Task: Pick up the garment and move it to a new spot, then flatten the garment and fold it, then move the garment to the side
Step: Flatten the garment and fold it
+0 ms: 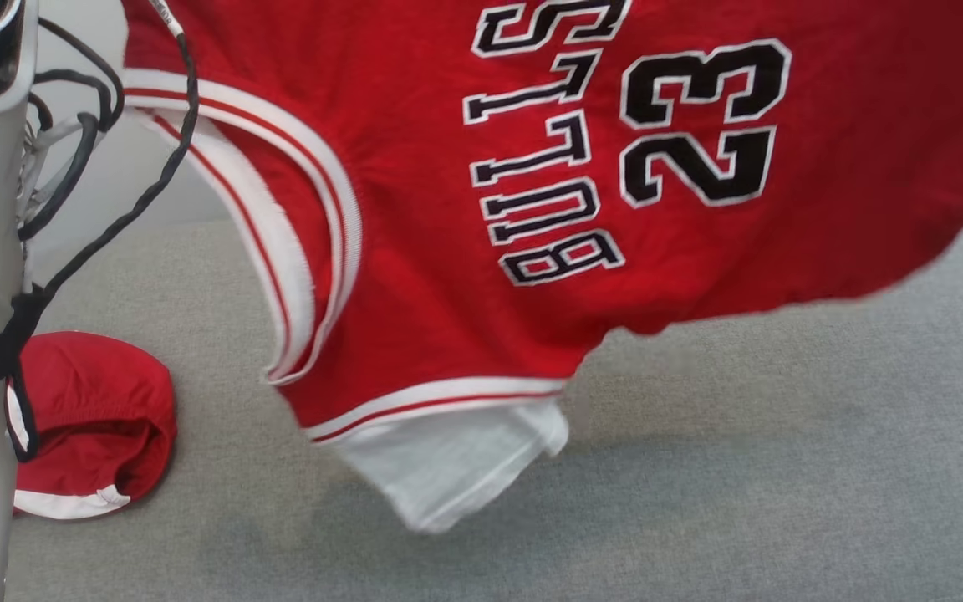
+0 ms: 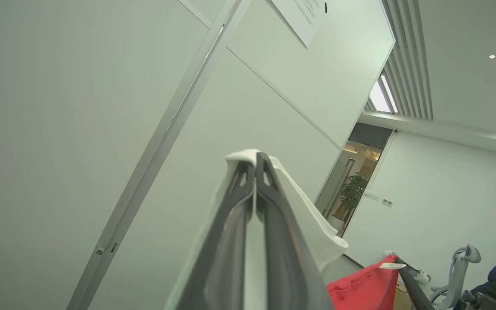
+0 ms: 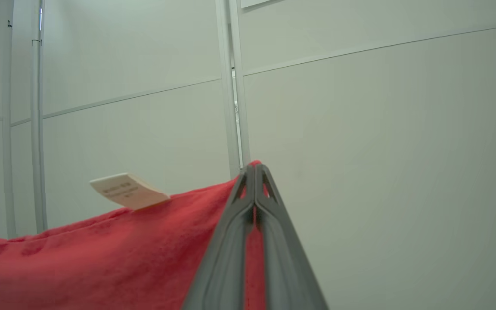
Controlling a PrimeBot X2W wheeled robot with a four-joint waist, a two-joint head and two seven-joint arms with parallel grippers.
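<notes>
Dark fingers of the left tool [image 2: 255, 157] are pressed together on a white fold of the garment [image 1: 465, 318]. The right tool [image 3: 254, 168] is likewise clamped on its red hem, near a pale label [image 3: 127, 191]. In the head view it hangs across the upper frame, apparently clear of the grey surface [image 1: 699, 502], with its white end lowest at centre. Carrying should go best with the tools level and well apart, setting the low end down first, away from the red cloth [image 1: 89, 410] at lower left. The garment's top edge is cut off, its lower right edge is blurred, and the depth of each pinch is unclear.
</notes>
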